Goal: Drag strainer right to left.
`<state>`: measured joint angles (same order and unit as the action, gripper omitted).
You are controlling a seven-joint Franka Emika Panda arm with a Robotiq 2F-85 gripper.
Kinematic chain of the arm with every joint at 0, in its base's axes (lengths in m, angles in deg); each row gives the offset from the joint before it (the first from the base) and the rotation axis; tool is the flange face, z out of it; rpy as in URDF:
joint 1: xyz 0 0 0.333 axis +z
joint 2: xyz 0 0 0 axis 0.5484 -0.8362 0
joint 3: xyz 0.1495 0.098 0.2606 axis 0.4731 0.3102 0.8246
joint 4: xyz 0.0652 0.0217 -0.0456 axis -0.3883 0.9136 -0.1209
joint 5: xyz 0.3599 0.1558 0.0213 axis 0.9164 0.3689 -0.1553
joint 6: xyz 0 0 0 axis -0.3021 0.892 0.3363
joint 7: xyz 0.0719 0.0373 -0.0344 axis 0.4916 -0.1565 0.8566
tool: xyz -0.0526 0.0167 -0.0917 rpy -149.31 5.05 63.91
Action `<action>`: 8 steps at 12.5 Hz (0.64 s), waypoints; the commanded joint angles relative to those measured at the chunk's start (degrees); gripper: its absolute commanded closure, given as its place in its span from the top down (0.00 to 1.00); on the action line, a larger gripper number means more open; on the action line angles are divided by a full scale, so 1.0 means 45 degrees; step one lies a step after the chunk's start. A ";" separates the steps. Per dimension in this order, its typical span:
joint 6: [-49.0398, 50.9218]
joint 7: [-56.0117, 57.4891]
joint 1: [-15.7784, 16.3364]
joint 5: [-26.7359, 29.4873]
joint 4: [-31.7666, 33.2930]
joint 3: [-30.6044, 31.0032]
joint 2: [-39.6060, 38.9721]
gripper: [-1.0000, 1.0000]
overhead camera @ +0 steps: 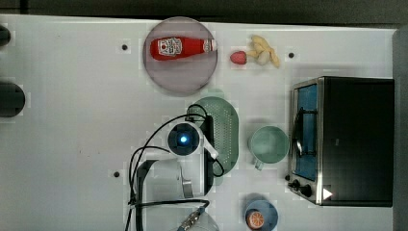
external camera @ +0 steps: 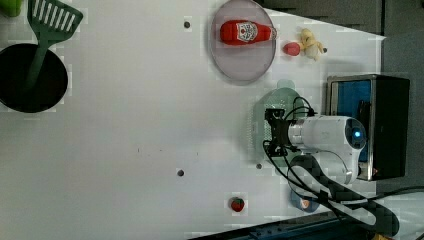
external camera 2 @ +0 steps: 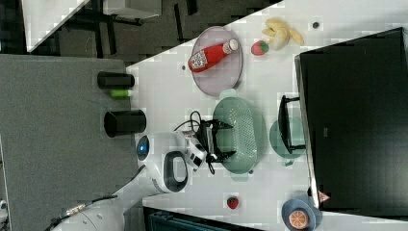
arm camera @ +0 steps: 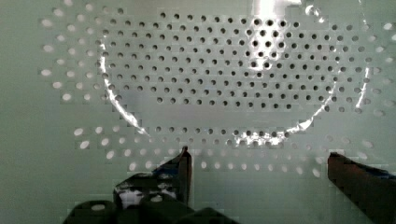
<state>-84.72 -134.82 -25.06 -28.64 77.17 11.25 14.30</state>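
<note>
So the gripper [arm camera: 259, 163] is down inside the strainer [overhead camera: 226, 130], fingers [arm camera: 184, 165] spread apart with open perforated floor between them, nothing clamped. In the wrist view you're basically staring at the mint-green bottom full of little holes, glare streaks along the curve of the wall.

The strainer sits right under the hand on a white tabletop [overhead camera: 72, 120] with a few dark dots in it. On the top view's right of the hand, just past the strainer, is a pale green mug [overhead camera: 268, 144], and beyond that a black toaster oven [overhead camera: 344, 139] with a blue-tinted door. Toward the top view's top from the hand, close to the strainer's end tab, there's a grey-pink plate [overhead camera: 183, 79] carrying a ketchup bottle [overhead camera: 182, 47], with a strawberry [overhead camera: 238, 57] and a banana [overhead camera: 262, 49] next to it.

In the left view, far off toward the left view's left, a black pan [external camera: 25, 85] holds a green spatula [external camera: 47, 30]. In the right view the table ends at a grey floor [external camera 2: 48, 134].
</note>
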 commanded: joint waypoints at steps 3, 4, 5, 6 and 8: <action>0.0265 -0.1545 0.1099 -0.0210 -0.0445 0.0357 0.0004 1.00; 0.0268 -0.1774 0.1342 -0.0210 -0.0580 0.0358 -0.0111 1.00; 0.0277 -0.2085 0.1605 -0.0208 -0.0737 0.0361 -0.0245 1.00; 0.0303 -0.2578 0.1873 -0.0205 -0.0903 0.0361 -0.0400 1.00; 0.0304 -0.3327 0.2412 -0.0205 -0.1317 0.0366 -0.0703 1.00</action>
<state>-82.82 -143.58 -16.09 -28.22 72.36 12.37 11.43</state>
